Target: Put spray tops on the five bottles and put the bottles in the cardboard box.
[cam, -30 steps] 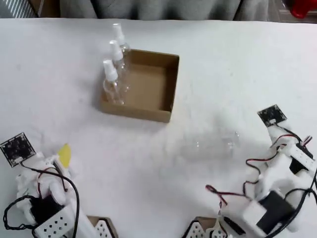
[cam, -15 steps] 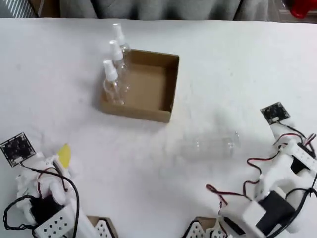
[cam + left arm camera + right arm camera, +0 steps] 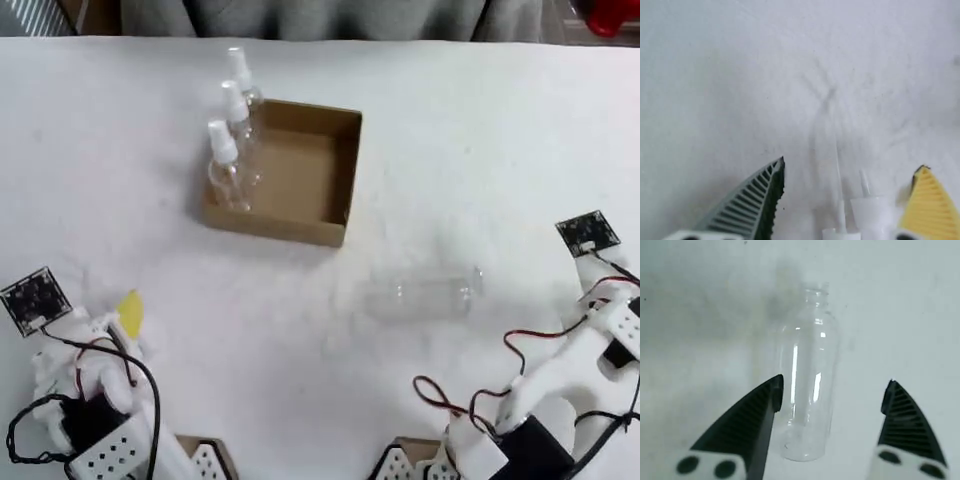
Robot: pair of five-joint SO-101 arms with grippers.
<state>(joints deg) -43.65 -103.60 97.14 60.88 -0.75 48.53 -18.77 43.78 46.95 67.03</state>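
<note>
Overhead view of a white table [image 3: 480,130] with an open cardboard box [image 3: 275,225] near the middle. Three capped bottles [image 3: 228,165] stand upright in a row along the box's left wall.

One bare bottle [image 3: 425,296] lies on its side on the table, well apart from the box, off the box's right corner on the side facing the arms. It is clear and has no top, and its open neck points away from your right arm.

Your right gripper [image 3: 834,385] is beyond that bottle from the box, with its black fingers spread wide. The bottle lies between them, touching neither.

Your left gripper [image 3: 852,165] sits low, off the box's left corner on the arms' side. Its grey and yellow fingers are spread apart. A white spray top [image 3: 867,212] rests between them, close to the yellow one, not pinched as far as can be seen. Its thin tube [image 3: 836,165] points forward.

The bottle looks empty, so expect it to be very light, smooth and thin-walled. It will likely roll or skid if one finger nudges it first. Close across the middle of the body, evenly and gently, as a hard squeeze may dent it. Take the spray top by its firm collar, never by the tube, which looks likely to bend.
</note>
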